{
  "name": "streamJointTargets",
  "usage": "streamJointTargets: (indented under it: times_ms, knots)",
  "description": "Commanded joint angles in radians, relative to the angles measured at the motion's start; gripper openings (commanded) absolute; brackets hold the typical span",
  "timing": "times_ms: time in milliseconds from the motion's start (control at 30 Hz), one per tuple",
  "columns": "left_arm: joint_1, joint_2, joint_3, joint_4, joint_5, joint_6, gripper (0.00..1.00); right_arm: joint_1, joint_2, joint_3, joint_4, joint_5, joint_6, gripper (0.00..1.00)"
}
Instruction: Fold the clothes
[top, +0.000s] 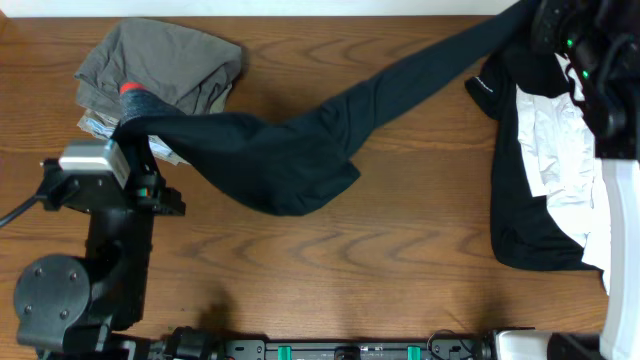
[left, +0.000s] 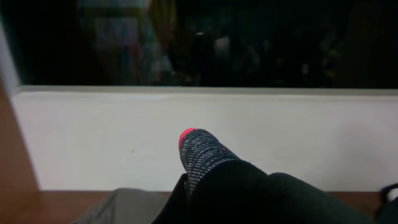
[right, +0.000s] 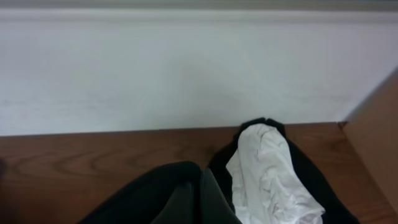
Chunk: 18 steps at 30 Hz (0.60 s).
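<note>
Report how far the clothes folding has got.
Done: a folded stack with a grey piece on top lies at the back left. In hand: the long black leggings are stretched across the wooden table, with the left gripper shut on the end with the grey, red-edged waistband and the right gripper shut on the leg end. Left: fold the leggings, then the crumpled black-and-white sports top at the table's right edge.

Overhead looks down; wrist views skim leggings (top: 270, 150) toward the wall (left: 249, 137).
</note>
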<state>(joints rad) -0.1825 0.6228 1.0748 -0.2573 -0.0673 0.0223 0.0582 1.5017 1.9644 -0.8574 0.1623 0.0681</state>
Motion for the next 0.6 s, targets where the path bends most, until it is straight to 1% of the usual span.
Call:
streamJointTargets:
  times_ms: [0, 67, 133, 267, 367, 467, 567]
  knots:
    - [-0.032, 0.005, 0.021, 0.015, -0.013, -0.024, 0.06, -0.012, -0.023, 0.018, -0.006, -0.061, 0.013, 0.01]
    - [-0.032, 0.023, 0.021, 0.015, -0.018, -0.024, 0.06, -0.012, -0.003, 0.017, -0.006, -0.098, 0.013, 0.01]
    - [-0.032, 0.049, 0.021, 0.014, -0.056, -0.024, 0.06, -0.012, 0.031, 0.017, -0.006, -0.111, 0.013, 0.01]
    - [-0.032, 0.126, 0.021, 0.003, -0.183, -0.023, 0.06, -0.012, 0.124, 0.017, 0.002, -0.149, 0.013, 0.01]
    - [-0.032, 0.193, 0.021, -0.001, -0.240, -0.023, 0.06, -0.012, 0.209, 0.017, 0.029, -0.184, 0.013, 0.01]
    - [-0.032, 0.272, 0.021, 0.002, -0.242, -0.020, 0.06, -0.011, 0.313, 0.017, 0.089, -0.216, 0.013, 0.01]
    - [-0.032, 0.353, 0.021, 0.008, -0.241, -0.020, 0.05, -0.011, 0.423, 0.017, 0.197, -0.223, 0.013, 0.01]
